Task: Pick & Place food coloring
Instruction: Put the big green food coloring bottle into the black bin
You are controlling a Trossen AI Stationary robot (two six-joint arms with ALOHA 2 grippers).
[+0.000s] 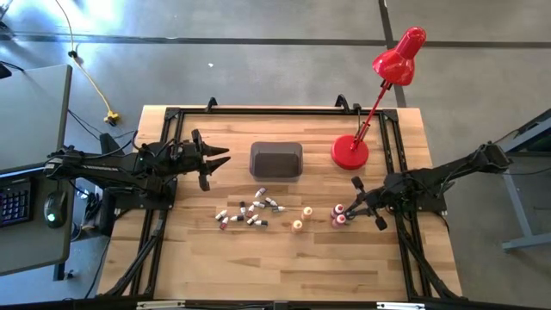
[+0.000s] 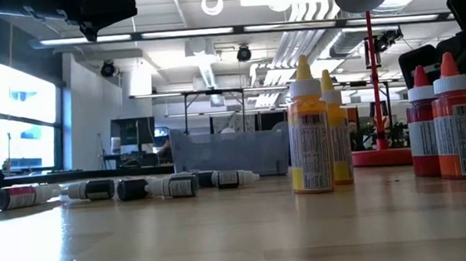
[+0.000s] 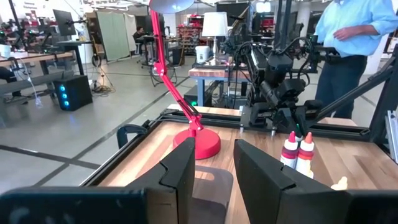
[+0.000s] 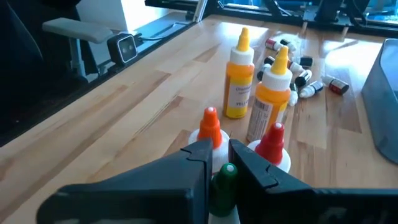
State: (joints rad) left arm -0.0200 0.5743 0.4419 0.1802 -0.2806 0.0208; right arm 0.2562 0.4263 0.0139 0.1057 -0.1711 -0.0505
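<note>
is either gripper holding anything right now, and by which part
The right gripper is shut on the green-capped bottle, pinching its cap. The left gripper holds nothing.

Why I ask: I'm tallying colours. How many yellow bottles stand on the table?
2, both upright: one yellow bottle nearer the bin, the other yellow bottle farther from it. None seems hidden.
</note>
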